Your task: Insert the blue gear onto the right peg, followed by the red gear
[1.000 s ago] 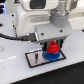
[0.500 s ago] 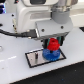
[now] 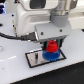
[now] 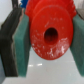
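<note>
The blue gear lies flat on the black-framed grey plate, at the plate's end toward the exterior view's right. The right peg is hidden under it. My gripper is shut on the red gear and holds it right over the blue gear's hub; I cannot tell if the two touch. In the wrist view the red gear fills the space between the green pads, with its centre hole facing the camera. The left peg is small but can be made out.
The plate sits on a white table. The arm's white body and a black cable hang over the table behind the plate.
The gripper with the red gear stays over the blue gear; it may have sunk slightly. The blue gear and the plate have not moved.
</note>
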